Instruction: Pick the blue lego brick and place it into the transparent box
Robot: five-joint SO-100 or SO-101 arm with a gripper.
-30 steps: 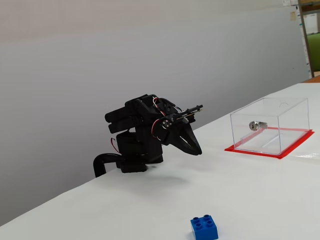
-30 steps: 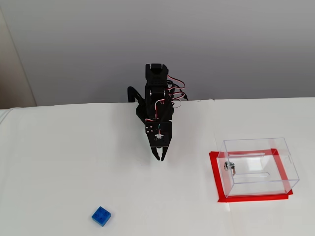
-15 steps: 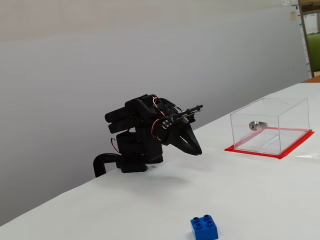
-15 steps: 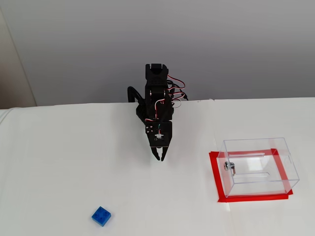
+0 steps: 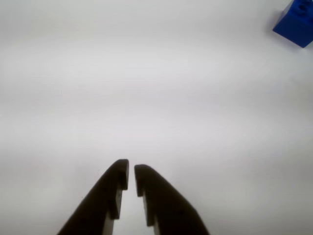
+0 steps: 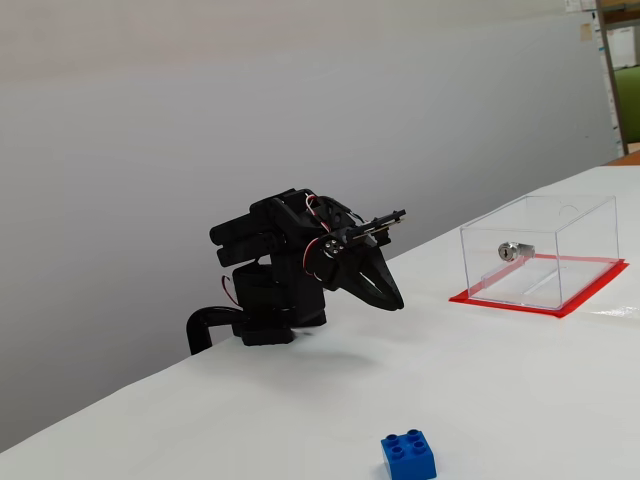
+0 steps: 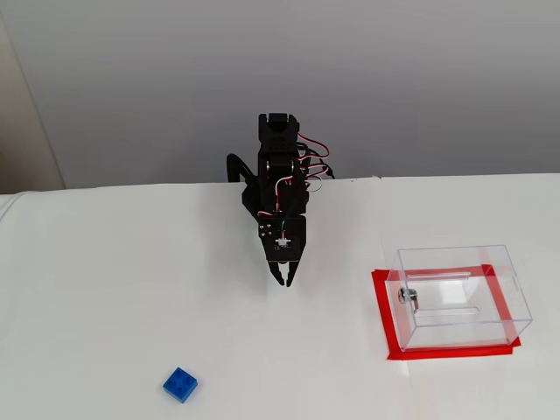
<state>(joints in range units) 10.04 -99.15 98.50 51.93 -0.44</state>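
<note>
The blue lego brick point(image 7: 179, 384) lies on the white table, near the front left in a fixed view; it also shows in the other fixed view point(image 6: 408, 456) and at the top right corner of the wrist view point(image 5: 295, 23). The transparent box point(image 7: 459, 299) with a silver lock point(image 7: 409, 297) and red base sheet stands at the right, also in a fixed view point(image 6: 540, 251). My black gripper point(image 7: 283, 282) is folded near the arm base, pointing down, empty, jaws nearly closed with a thin gap point(image 5: 131, 176). It is far from brick and box.
The white table point(image 7: 131, 289) meets a grey wall behind the arm base point(image 7: 278, 157). Shelving shows at the far right edge of a fixed view point(image 6: 622, 70).
</note>
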